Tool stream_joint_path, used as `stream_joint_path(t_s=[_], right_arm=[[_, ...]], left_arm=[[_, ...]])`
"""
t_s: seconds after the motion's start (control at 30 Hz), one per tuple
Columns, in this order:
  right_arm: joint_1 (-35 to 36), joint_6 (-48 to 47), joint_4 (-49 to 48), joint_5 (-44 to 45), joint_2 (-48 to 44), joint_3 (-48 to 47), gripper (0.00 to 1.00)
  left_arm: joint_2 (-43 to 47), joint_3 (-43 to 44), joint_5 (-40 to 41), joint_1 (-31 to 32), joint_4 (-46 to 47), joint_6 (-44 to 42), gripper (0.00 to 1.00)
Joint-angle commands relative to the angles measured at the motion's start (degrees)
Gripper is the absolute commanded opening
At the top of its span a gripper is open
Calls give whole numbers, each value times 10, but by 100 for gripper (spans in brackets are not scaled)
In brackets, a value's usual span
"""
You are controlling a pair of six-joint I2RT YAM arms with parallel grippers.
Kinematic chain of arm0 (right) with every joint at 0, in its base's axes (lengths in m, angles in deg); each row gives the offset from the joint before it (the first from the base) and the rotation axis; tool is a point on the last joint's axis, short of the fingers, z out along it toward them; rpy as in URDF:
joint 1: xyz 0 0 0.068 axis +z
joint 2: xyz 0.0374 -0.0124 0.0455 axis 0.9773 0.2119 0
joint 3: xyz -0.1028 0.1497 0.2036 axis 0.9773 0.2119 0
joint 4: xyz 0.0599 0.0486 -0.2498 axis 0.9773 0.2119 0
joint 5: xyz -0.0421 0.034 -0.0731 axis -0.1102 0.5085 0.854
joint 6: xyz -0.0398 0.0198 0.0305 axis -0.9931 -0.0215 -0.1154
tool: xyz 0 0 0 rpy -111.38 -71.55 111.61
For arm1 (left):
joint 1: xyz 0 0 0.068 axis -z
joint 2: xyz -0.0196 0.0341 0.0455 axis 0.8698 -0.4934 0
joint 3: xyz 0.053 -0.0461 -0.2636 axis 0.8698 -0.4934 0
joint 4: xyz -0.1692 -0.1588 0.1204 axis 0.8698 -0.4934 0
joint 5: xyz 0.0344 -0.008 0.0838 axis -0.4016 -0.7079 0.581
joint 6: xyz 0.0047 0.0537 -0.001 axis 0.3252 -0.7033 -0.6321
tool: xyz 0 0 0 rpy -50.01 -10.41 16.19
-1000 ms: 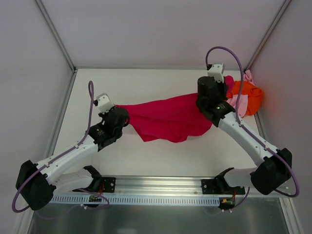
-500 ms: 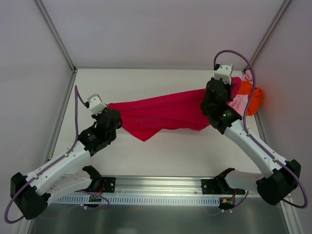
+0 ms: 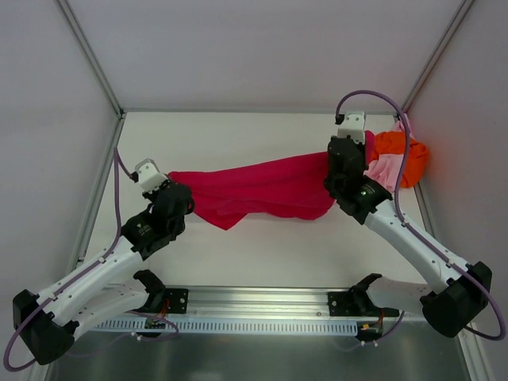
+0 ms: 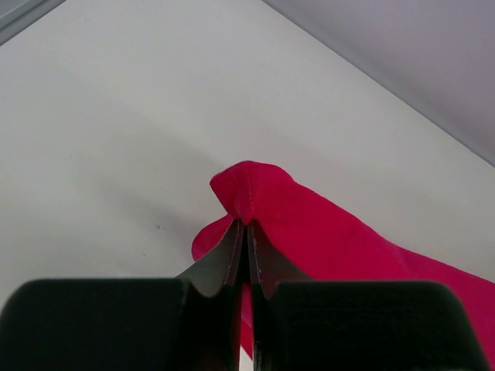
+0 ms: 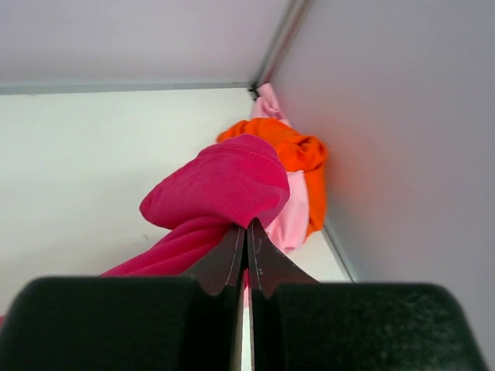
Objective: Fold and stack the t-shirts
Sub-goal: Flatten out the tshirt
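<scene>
White table (image 3: pixel 262 254) carries our work. We hold the red shirt (image 3: pixel 262 189) stretched across the middle between both arms. Our left gripper (image 4: pixel 247 230) is clamped on its left end and our right gripper (image 5: pixel 247 230) on its right end, near the back right corner. The orange shirt (image 3: pixel 405 151) and pink shirt (image 3: pixel 383 168) lie bunched in that corner. We judge the cloth soft, light and limp. It sags between our grips, so shoulders or hem corners look the best holds.

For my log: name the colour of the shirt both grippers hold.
Crimson t-shirt, clearest in the top external view.
</scene>
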Motion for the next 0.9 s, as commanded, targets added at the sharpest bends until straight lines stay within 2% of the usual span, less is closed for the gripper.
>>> stream_joint_path(t_s=[0.0, 0.2, 0.4, 0.53, 0.6, 0.7, 0.83, 0.87], right_arm=[[8, 50, 29, -59, -2, -12, 1], [8, 54, 152, -50, 123, -110, 1], [8, 37, 138, -91, 238, -142, 1], [25, -22, 26, -124, 263, -136, 1], [42, -78, 26, -147, 297, -157, 1], [58, -112, 31, -174, 322, -197, 1], [78, -161, -155, -236, 265, -113, 1], [81, -168, -157, -258, 264, -113, 1]], left_arm=[[-5, -6, 36, -6, -5, 14, 0], [-48, 6, 35, -6, -11, 19, 0], [-85, -3, 24, -5, -7, 33, 0], [-99, -11, 14, -5, -8, 53, 0], [-108, -14, 10, -6, -7, 61, 0], [-119, -20, 11, -6, -2, 66, 0], [-126, -25, 16, -6, -3, 72, 0], [-125, -25, 16, -6, -4, 73, 0]])
